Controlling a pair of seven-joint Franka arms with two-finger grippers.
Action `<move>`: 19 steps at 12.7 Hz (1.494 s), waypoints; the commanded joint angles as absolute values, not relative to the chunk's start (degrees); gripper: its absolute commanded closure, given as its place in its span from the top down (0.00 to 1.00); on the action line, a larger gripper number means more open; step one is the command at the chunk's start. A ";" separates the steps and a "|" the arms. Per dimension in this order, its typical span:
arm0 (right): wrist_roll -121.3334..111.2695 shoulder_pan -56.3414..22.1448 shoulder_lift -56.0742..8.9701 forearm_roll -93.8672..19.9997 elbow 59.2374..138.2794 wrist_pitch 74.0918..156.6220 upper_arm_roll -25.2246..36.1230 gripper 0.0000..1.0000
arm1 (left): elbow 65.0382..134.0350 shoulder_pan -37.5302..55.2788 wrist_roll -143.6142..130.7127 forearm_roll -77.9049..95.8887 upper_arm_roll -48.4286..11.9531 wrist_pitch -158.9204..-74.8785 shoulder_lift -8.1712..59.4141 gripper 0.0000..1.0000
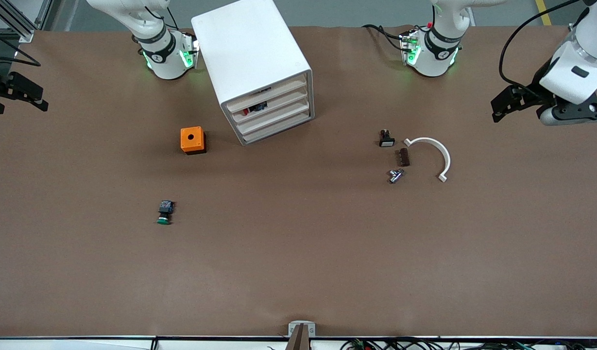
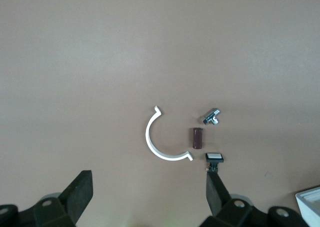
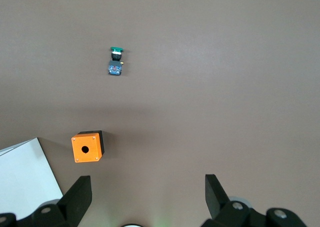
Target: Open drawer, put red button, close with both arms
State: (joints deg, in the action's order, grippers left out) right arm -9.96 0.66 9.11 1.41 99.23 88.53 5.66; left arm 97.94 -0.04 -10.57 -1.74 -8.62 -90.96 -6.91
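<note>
The white cabinet [image 1: 252, 53] stands between the arms' bases, with all four drawers pushed in. A small red-and-blue part, the red button [image 1: 255, 108], shows through the gap of an upper drawer [image 1: 283, 103]. My left gripper [image 1: 504, 104] hangs open and empty above the left arm's end of the table. Its wrist view shows the white curved bracket and the brown block on the table between its fingertips [image 2: 148, 179]. Above the right arm's end of the table, my right gripper [image 1: 19, 97] is also open and empty [image 3: 147, 179].
An orange box with a round hole [image 1: 193, 140] [image 3: 87, 147] sits beside the cabinet. A green-capped button [image 1: 165, 212] [image 3: 115, 62] lies nearer the camera. Toward the left arm's end lie a white curved bracket [image 1: 436, 150] [image 2: 160, 137], a brown block [image 1: 404, 157], a metal fitting [image 1: 395, 175] and a white-capped button [image 1: 386, 139].
</note>
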 commanded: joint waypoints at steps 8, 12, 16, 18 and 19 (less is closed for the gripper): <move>-10.02 1.14 10.55 1.67 101.43 89.38 5.10 1.00 | 97.21 -0.35 -9.23 -2.11 -8.61 -88.51 -7.12 1.00; -10.02 1.41 10.55 1.67 101.43 89.47 5.01 1.00 | 95.89 -1.14 -9.40 -1.58 -8.70 -88.07 -6.86 1.00; -10.02 0.79 10.55 1.67 101.43 89.65 5.10 1.00 | 95.71 -1.05 -9.49 -1.58 -8.70 -86.31 -6.86 1.00; -10.02 0.88 10.46 1.67 101.51 90.35 5.10 1.00 | 95.63 -1.05 -9.40 -1.49 -8.70 -85.96 -6.86 1.00; -10.02 0.97 10.46 1.58 101.51 90.70 5.10 1.00 | 95.63 -1.05 -9.40 -1.49 -8.70 -85.87 -6.86 1.00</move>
State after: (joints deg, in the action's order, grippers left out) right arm -9.96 0.65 9.11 1.41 100.17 89.60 5.50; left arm 97.19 -0.58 -10.40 -1.74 -8.48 -87.44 -7.33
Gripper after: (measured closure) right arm 0.000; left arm 0.000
